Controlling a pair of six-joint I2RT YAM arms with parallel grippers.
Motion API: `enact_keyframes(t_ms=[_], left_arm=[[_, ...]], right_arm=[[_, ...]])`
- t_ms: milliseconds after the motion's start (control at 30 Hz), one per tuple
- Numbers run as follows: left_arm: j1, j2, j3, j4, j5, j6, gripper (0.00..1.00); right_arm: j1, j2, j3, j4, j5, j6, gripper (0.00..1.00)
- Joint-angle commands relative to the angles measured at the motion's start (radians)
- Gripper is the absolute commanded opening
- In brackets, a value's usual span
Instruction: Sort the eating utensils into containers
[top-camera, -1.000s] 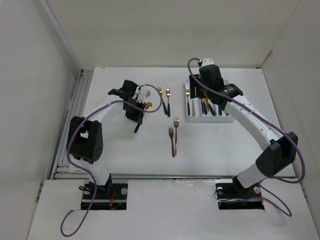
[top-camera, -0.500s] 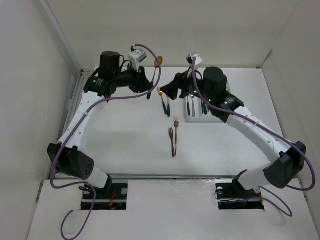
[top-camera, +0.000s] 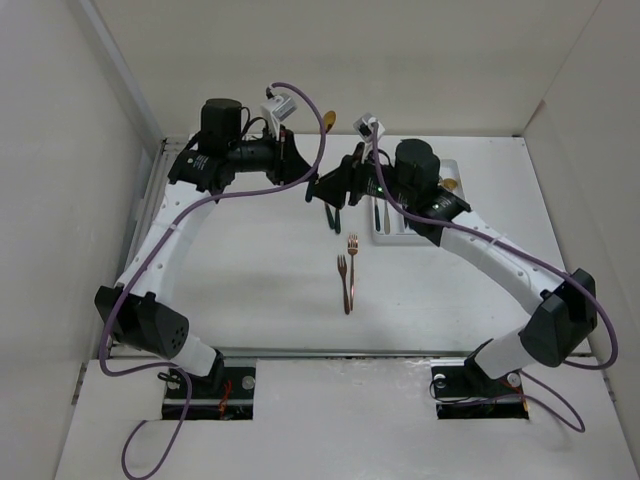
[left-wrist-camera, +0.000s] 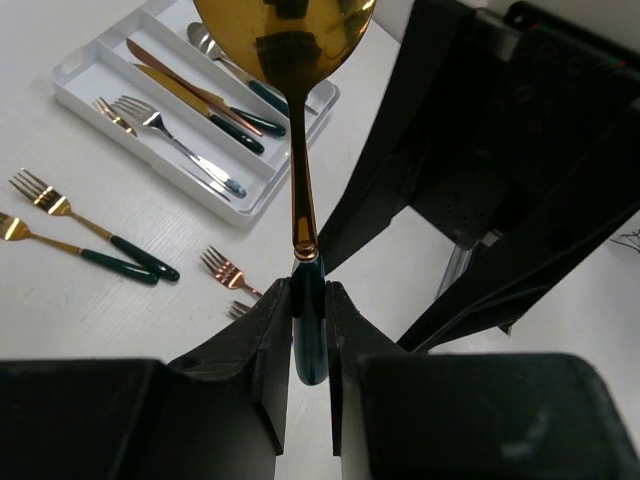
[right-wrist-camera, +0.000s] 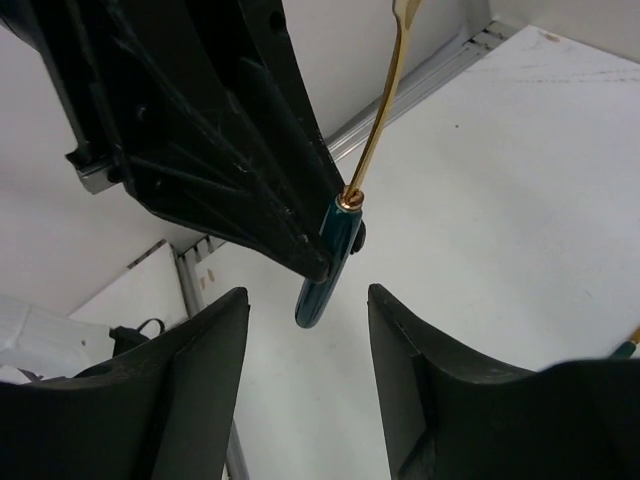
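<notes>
My left gripper (left-wrist-camera: 308, 300) is shut on the dark green handle of a gold spoon (left-wrist-camera: 285, 30) and holds it high above the table, bowl up; it sits near the back centre in the top view (top-camera: 298, 170), with the spoon bowl (top-camera: 329, 120) above it. My right gripper (right-wrist-camera: 308, 295) is open, its jaws on either side of the spoon's handle end (right-wrist-camera: 325, 275) without touching it; it shows in the top view (top-camera: 318, 190). The white three-compartment tray (left-wrist-camera: 75, 85) holds several knives, forks and a spoon.
Two gold forks with dark handles (left-wrist-camera: 90, 215) lie on the table beside the tray. Two copper forks (top-camera: 348, 265) lie mid-table. The right arm (top-camera: 420, 170) covers much of the tray (top-camera: 455, 165) in the top view. White walls enclose the table.
My left gripper lifted the spoon off the table and swung it up toward the back centre. My right gripper left the tray and moved left to the spoon's handle.
</notes>
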Motion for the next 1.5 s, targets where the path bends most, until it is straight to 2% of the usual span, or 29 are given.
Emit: enact_keyframes(t_ms=[0, 133, 267, 300, 367, 400, 467, 500, 533, 567, 600, 667, 700, 800, 833, 867, 933, 967, 1000, 1067, 1100, 1133, 1233, 1467], left_arm=[[-0.021, -0.030, 0.059, 0.057, 0.072, -0.026, 0.00], [-0.021, -0.039, 0.059, 0.082, 0.093, -0.081, 0.00], [-0.031, -0.039, 0.059, 0.108, 0.115, -0.114, 0.00], [-0.031, -0.039, 0.047, 0.117, 0.124, -0.124, 0.00], [-0.031, -0.039, 0.034, 0.117, 0.124, -0.134, 0.00], [-0.031, -0.049, 0.034, 0.126, 0.124, -0.134, 0.00], [-0.031, -0.049, 0.020, 0.126, 0.124, -0.134, 0.00], [-0.031, -0.049, 0.011, 0.126, 0.109, -0.134, 0.00], [-0.031, -0.049, 0.011, 0.126, 0.089, -0.134, 0.01], [-0.031, -0.049, 0.011, 0.126, 0.075, -0.134, 0.17], [-0.031, -0.049, 0.011, 0.113, 0.060, -0.134, 0.61], [-0.031, -0.049, 0.011, 0.098, -0.002, -0.112, 0.95], [-0.031, -0.049, 0.011, 0.082, -0.025, -0.103, 1.00], [-0.031, -0.049, 0.011, 0.053, -0.161, -0.071, 1.00], [-0.031, -0.049, 0.011, 0.053, -0.213, -0.071, 1.00], [-0.031, -0.049, 0.011, 0.035, -0.331, -0.071, 1.00], [-0.031, -0.049, 0.011, 0.004, -0.461, -0.036, 1.00], [-0.031, -0.049, 0.011, -0.005, -0.529, -0.026, 1.00], [-0.031, -0.039, 0.011, -0.015, -0.666, -0.026, 1.00], [-0.031, -0.029, -0.001, -0.045, -0.800, -0.016, 1.00], [-0.031, -0.013, -0.001, -0.059, -0.892, -0.016, 1.00], [-0.031, -0.004, -0.001, -0.074, -0.916, -0.016, 1.00], [-0.031, 0.017, -0.001, -0.127, -0.925, -0.005, 1.00], [-0.031, -0.029, -0.087, -0.105, -0.983, -0.037, 1.00]], right_arm=[[0.015, 0.014, -0.004, 0.079, -0.045, 0.011, 0.56], [0.015, 0.014, -0.004, 0.088, -0.045, 0.021, 0.56], [0.015, 0.014, -0.004, 0.097, -0.024, 0.030, 0.51], [0.015, 0.014, -0.004, 0.108, -0.024, 0.030, 0.43], [0.015, 0.005, -0.004, 0.122, -0.014, 0.039, 0.33], [0.015, 0.005, -0.015, 0.131, -0.014, 0.048, 0.21], [0.015, -0.004, -0.024, 0.142, 0.013, 0.048, 0.04], [0.015, -0.016, -0.033, 0.142, 0.028, 0.060, 0.00], [0.015, -0.016, -0.033, 0.142, 0.059, 0.060, 0.00], [0.015, -0.030, -0.048, 0.142, 0.081, 0.060, 0.00], [0.015, -0.045, -0.065, 0.131, 0.108, 0.060, 0.00], [0.005, -0.055, -0.074, 0.091, 0.218, 0.060, 0.00], [-0.004, -0.068, -0.074, 0.059, 0.252, 0.060, 0.00], [-0.075, -0.056, -0.017, -0.138, 0.375, -0.016, 0.00], [-0.098, -0.024, 0.013, -0.277, 0.419, -0.060, 0.00], [-0.122, -0.001, 0.048, -0.356, 0.471, -0.087, 0.00], [-0.199, 0.063, 0.178, -0.517, 0.675, -0.136, 0.00], [-0.222, 0.136, 0.221, -0.656, 0.761, -0.166, 0.00], [-0.269, 0.177, 0.261, -0.715, 0.911, -0.177, 0.00], [-0.316, 0.279, 0.343, -0.822, 1.010, -0.214, 0.00], [-0.336, 0.309, 0.356, -0.838, 1.054, -0.214, 0.00], [-0.368, 0.335, 0.366, -0.849, 1.123, -0.228, 0.00], [-0.403, 0.428, 0.375, -0.849, 1.182, -0.252, 0.00], [-0.434, 0.594, 0.406, -0.820, 1.190, -0.274, 0.00]])
